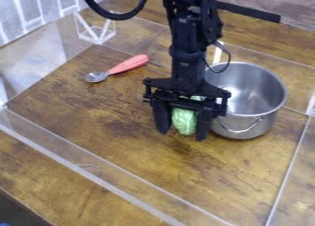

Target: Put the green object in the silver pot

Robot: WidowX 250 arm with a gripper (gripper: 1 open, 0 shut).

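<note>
The green object (185,121) is a light green ridged toy, held upright between the black fingers of my gripper (186,128), which is shut on it and points straight down. It hangs just above the wooden table, its shadow right beneath it. Right beside it, to the right, stands the silver pot (250,93), round and shiny, with a small loop handle at its front. The toy sits just outside the pot's left wall.
A metal spoon with a red handle (118,67) lies on the wooden table (87,119) to the left. Clear plastic walls (74,170) border the work area at the front and left. The black arm and cables rise toward the top of the view.
</note>
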